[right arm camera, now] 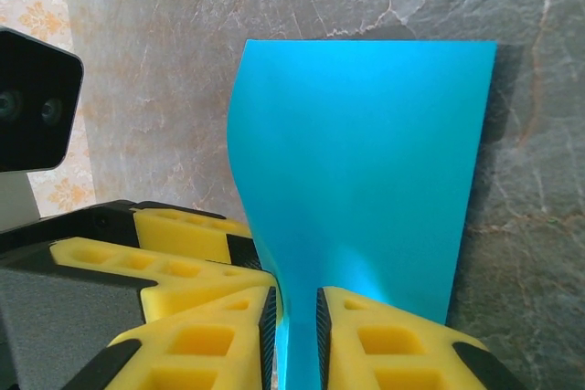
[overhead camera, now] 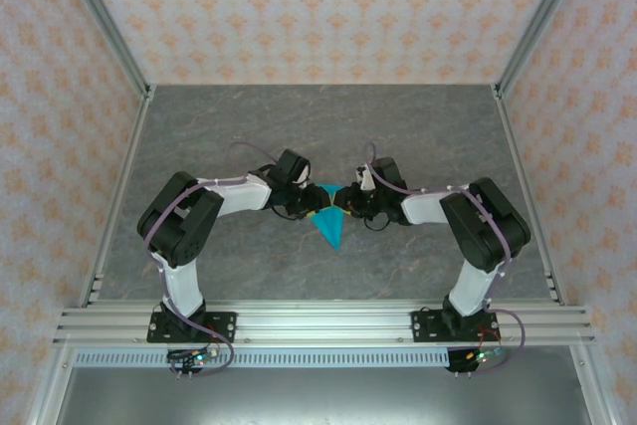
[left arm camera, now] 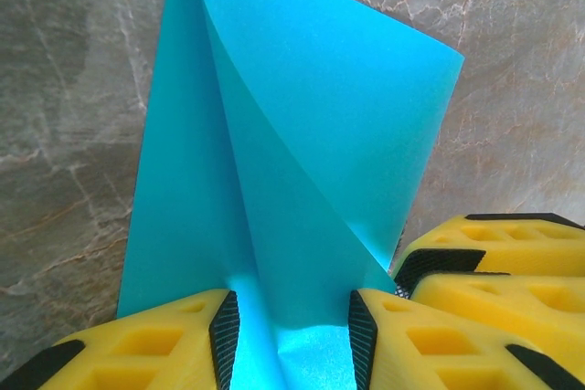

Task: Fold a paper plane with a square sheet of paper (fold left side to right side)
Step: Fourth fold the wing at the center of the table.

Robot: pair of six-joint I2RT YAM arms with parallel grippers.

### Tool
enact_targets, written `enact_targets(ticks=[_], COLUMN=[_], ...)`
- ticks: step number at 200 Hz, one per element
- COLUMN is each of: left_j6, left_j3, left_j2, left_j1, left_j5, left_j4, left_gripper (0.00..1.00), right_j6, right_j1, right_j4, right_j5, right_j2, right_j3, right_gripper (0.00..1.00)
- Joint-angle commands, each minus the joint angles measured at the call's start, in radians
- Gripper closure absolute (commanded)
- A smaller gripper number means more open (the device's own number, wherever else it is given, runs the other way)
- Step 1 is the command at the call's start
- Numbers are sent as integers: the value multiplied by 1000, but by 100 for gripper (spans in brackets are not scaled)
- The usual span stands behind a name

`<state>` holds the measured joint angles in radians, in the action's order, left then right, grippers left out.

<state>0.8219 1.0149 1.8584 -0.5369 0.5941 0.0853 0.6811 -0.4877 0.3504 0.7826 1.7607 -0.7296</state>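
Note:
The square sheet of paper (overhead camera: 329, 227) is bright cyan and folded to a point that faces the near edge of the table. Both grippers meet at its far, wide end. In the left wrist view the paper (left arm camera: 302, 134) rises in a curved flap, and my left gripper (left arm camera: 292, 335) straddles a raised fold with its jaws well apart. My right gripper (right arm camera: 296, 340) has its jaws drawn close on a narrow pinch of the paper (right arm camera: 366, 152), which fans out wide beyond the fingertips. In the top view the left gripper (overhead camera: 315, 208) and right gripper (overhead camera: 344, 204) almost touch.
The grey marbled tabletop (overhead camera: 318, 126) is walled by patterned panels, with metal frame posts at the back corners. An aluminium rail (overhead camera: 318, 323) runs along the near edge, with both arm bases on it.

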Motion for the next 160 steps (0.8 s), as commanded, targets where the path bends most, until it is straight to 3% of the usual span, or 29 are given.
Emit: enact_targets(ticks=[1, 160], left_j6=[4, 7], left_j3=[14, 16], left_j2=[-2, 4], left_j1=[-6, -13], left_j5=[-10, -13], left_j4=[1, -1], left_gripper=[60, 60], right_j6=[11, 57], right_j1=[-1, -1], right_j4=[40, 79], right_j5=[33, 101], right_j2=[19, 74], right_j3=[-2, -5], right_gripper=[79, 86])
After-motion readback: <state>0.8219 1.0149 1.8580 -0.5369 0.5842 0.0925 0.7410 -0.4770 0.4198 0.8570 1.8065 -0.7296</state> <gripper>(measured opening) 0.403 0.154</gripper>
